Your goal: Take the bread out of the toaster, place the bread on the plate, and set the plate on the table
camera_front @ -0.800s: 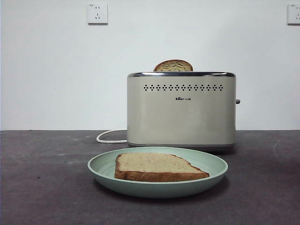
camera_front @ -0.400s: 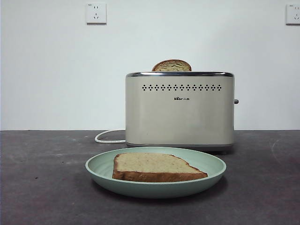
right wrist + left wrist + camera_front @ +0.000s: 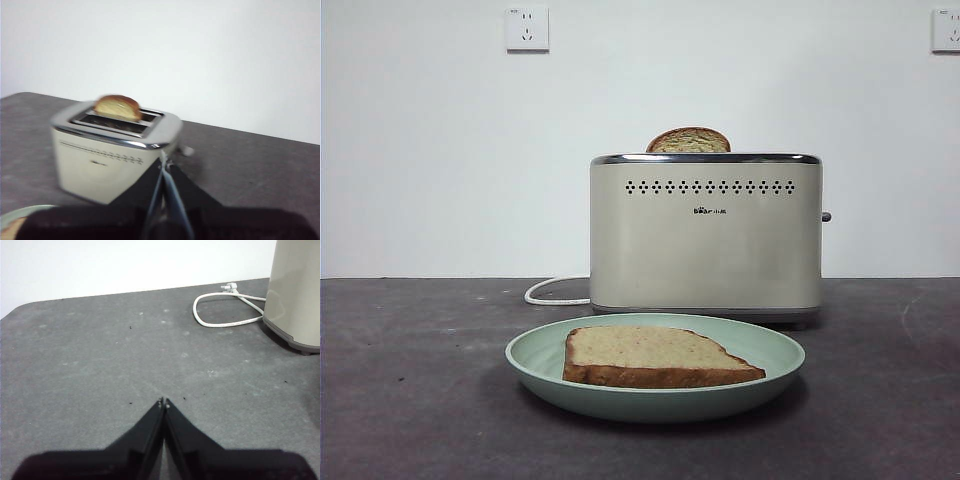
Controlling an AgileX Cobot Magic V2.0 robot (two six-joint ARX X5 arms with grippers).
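The bread (image 3: pixel 655 357), a tan slice with a brown crust, lies flat on the mint-green plate (image 3: pixel 765 350). The plate rests on the dark table (image 3: pixel 410 400) in front of the cream toaster (image 3: pixel 705 235). A second slice with a rounded top (image 3: pixel 688 140) pokes out of the toaster's back slot, also seen as the slice (image 3: pixel 117 107) in the toaster (image 3: pixel 107 150) in the right wrist view. My left gripper (image 3: pixel 164 402) is shut, low over bare table left of the toaster (image 3: pixel 297 290). My right gripper (image 3: pixel 165 162) is shut, raised to the toaster's right. The plate's rim (image 3: pixel 20 212) shows there.
A white cord (image 3: pixel 552 292) loops on the table behind the toaster's left side, also visible as the cord (image 3: pixel 225 310) in the left wrist view. Two wall sockets (image 3: pixel 527 28) sit high on the white wall.
The front picture shifts slightly left and back again; bread, plate and toaster keep their places relative to each other.
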